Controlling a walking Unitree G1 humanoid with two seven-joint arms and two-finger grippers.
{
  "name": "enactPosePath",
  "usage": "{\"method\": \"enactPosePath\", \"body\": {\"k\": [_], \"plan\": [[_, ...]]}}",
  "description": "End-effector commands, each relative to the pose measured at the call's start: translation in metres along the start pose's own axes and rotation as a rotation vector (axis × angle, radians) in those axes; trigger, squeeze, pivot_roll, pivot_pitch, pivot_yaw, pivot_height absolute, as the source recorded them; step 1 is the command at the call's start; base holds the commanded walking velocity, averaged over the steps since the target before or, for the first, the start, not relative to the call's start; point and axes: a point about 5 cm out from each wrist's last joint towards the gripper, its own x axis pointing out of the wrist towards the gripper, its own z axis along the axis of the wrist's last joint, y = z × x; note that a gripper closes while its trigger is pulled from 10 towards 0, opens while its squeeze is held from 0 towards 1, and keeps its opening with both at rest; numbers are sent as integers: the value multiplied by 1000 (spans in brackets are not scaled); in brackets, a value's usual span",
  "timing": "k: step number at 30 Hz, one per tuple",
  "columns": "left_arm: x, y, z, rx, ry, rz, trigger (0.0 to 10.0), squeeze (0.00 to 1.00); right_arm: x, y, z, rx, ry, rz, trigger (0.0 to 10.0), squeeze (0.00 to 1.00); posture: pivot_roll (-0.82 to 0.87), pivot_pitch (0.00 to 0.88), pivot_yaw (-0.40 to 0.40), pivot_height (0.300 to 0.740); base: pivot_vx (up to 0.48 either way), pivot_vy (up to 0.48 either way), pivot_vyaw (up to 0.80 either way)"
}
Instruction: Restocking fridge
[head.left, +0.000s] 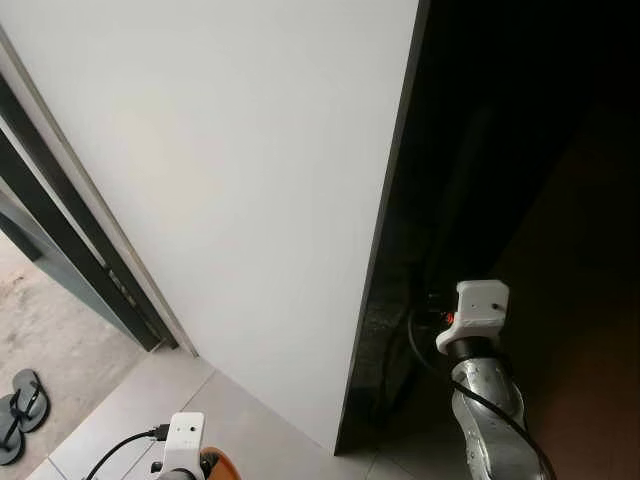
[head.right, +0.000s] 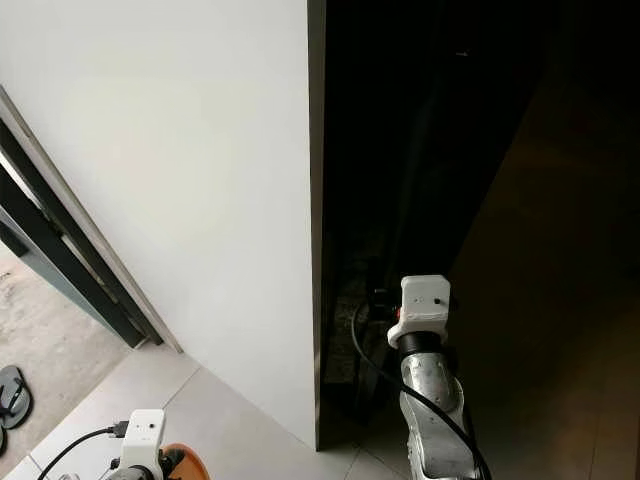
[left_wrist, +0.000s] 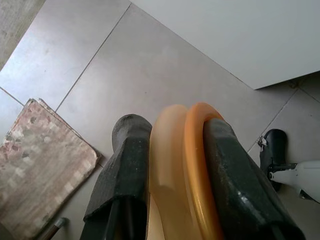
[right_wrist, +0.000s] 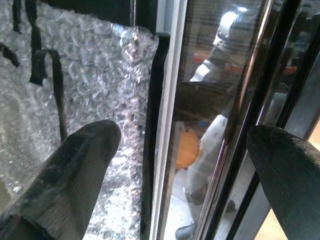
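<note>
Left eye view: we face a tall white panel (head.left: 230, 190), probably the fridge's side or door, though its front is not plain from here. It fills the frame from nine o'clock through twelve. At three o'clock lies a dark recess (head.left: 520, 150) where little can be made out. Pale floor tiles (head.left: 150, 400) run along six to seven o'clock, and a dark door frame (head.left: 60, 250) slants down at nine o'clock, with a pair of sandals (head.left: 18, 410) on rough ground at eight o'clock.

Our right arm (head.left: 485, 400) reaches up from five o'clock into the dark recess. In the right wrist view our right gripper (right_wrist: 185, 165) is spread wide, both black fingers (right_wrist: 75, 165) well apart, holding nothing. Beyond them stand a sheet of bubble wrap (right_wrist: 85, 90) and a glossy dark glass panel (right_wrist: 225, 100) with a pale frame strip between them.

Our left gripper (left_wrist: 170, 170), seen in the left wrist view over the tiles, is clamped on an orange round-rimmed object (left_wrist: 182, 165), pinched edge-on between both fingers. A patterned mat (left_wrist: 40, 160) lies on the floor near it.
</note>
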Motion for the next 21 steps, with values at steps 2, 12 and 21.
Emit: {"method": "enactPosePath", "body": {"k": [2, 12, 21], "plan": [[-5, 0, -23, 1, 62, -2, 10000, 0, 3, 0, 2, 15, -3, -50, 10000, 0, -70, 44, 6, 740, 0, 0, 0], [-9, 5, -36, 2, 75, 0, 10000, 0, -1, -11, 8, -27, -44, -191, 10000, 0, -73, 44, 5, 740, 0, 0, 0], [-9, 9, -33, 7, 69, 1, 10000, 0, -4, -29, 4, -20, -30, -309, 10000, 0, -73, 44, 4, 740, 0, 0, 0]]}}
